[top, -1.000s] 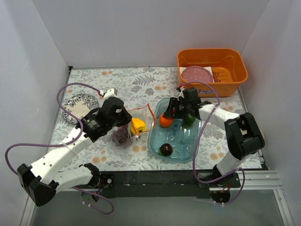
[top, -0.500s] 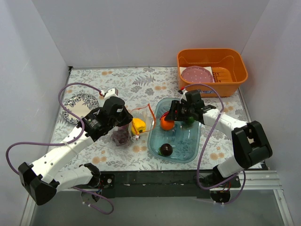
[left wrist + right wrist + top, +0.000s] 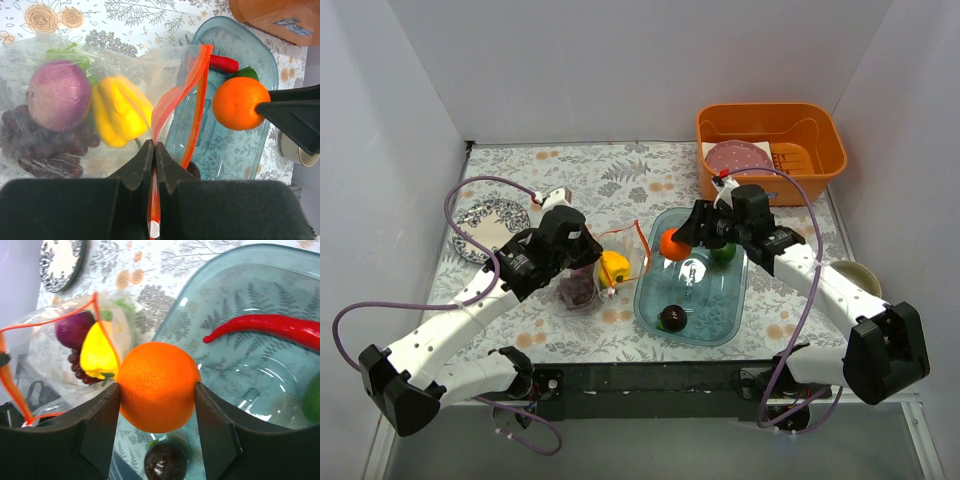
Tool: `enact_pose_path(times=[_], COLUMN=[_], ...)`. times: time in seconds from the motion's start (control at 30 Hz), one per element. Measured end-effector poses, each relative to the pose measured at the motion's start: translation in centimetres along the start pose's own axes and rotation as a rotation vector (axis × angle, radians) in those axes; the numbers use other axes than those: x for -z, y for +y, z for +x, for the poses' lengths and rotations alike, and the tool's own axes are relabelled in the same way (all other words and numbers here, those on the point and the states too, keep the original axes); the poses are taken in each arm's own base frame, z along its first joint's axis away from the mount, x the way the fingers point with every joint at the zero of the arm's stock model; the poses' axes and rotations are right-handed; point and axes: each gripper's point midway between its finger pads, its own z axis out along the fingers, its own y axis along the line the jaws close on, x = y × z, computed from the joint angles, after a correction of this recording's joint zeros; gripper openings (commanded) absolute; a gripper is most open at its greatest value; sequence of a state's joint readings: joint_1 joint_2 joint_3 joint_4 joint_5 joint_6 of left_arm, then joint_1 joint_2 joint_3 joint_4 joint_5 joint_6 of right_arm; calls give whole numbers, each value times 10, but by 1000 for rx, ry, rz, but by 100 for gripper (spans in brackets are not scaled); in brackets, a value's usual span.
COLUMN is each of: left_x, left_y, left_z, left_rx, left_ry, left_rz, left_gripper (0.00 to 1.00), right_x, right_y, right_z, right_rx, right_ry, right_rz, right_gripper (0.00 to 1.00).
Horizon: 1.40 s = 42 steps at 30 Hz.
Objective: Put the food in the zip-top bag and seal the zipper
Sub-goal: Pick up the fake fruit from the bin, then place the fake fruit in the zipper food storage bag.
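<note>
My right gripper (image 3: 674,244) is shut on the orange (image 3: 157,386) and holds it above the left part of the blue tray (image 3: 720,322), just right of the bag's mouth. My left gripper (image 3: 154,147) is shut on the red-orange zipper (image 3: 192,100) and holds the zip-top bag (image 3: 595,275) open. A yellow pepper (image 3: 120,110), a purple onion (image 3: 59,95) and dark grapes (image 3: 45,145) lie inside the bag. The red chilli (image 3: 270,325), the lime (image 3: 723,253) and the dark plum (image 3: 672,317) lie in the tray.
An orange basket (image 3: 820,150) with a pink dotted disc (image 3: 740,157) stands at the back right. A patterned plate (image 3: 485,220) lies at the left. A small bowl (image 3: 855,275) sits right of the tray.
My right gripper has lifted the orange off the tray floor and its arm has swung outward to the right. The left gripper and the bag have not moved.
</note>
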<state>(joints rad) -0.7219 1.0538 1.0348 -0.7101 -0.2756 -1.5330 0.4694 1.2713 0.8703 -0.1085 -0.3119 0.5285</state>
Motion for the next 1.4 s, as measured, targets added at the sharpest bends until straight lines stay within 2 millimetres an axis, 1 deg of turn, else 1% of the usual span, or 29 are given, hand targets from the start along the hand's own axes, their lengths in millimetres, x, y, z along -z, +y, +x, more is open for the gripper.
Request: enact_pose_path(times=[0.07, 0.13, 0.17, 0.27, 0.33, 0.4, 0.47, 0.53, 0.6, 0.7, 0.77, 0.83, 0.93, 1.0, 1.07, 1.13, 1.23, 1.4], left_x=[0, -1, -1, -1, -1, -1, -1, -1, -1, 1, 3, 4, 5, 5, 5, 4, 2, 1], left_y=[1, 1, 1, 1, 1, 1, 1, 1, 1, 1, 3, 3, 4, 4, 4, 4, 4, 4], left_z=[1, 2, 3, 3, 3, 3, 3, 3, 3, 2, 2, 2, 2, 2, 2, 3, 3, 3], left_rx=[0, -1, 0, 0, 0, 0, 0, 0, 0, 1, 1, 1, 1, 1, 0, -1, -2, -2], left_ry=[3, 4, 5, 6, 6, 6, 6, 6, 5, 3, 3, 1, 3, 3, 3, 5, 8, 8], left_rz=[1, 1, 2, 4, 4, 4, 3, 3, 4, 5, 3, 3, 0, 0, 0, -2, -6, -6], left_gripper=[0, 0, 0, 0, 0, 0, 0, 0, 0, 0, 0, 0, 0, 0, 0, 0, 0, 0], right_x=[3, 3, 3, 3, 1, -6, -17, -33, -47, -65, -76, -79, -71, -60, -46, -33, -21, -20], right_y=[12, 30, 43, 73, 89, 99, 104, 105, 99, 91, 91, 92, 97, 100, 103, 103, 97, 90], right_z=[-3, -4, -4, -4, -2, 0, 3, 9, 15, 21, 17, 13, 7, 4, 2, 2, 13, 39], right_rx=[20, 44, 57, 89, 107, 120, 126, 129, 124, 118, 121, 128, 139, 145, 152, 160, 178, 206], right_ry=[-7, -6, -6, -5, 1, 15, 35, 61, 88, 118, 119, 107, 75, 55, 34, 17, 34, 131], right_rz=[-16, -46, -70, -135, -170, -187, -189, -179, -160, -128, -118, -109, -107, -107, -110, -113, -111, -125], right_gripper=[44, 44, 44, 44, 44, 44, 44, 44, 45, 54, 56, 57, 57, 57, 67, 68, 71, 76])
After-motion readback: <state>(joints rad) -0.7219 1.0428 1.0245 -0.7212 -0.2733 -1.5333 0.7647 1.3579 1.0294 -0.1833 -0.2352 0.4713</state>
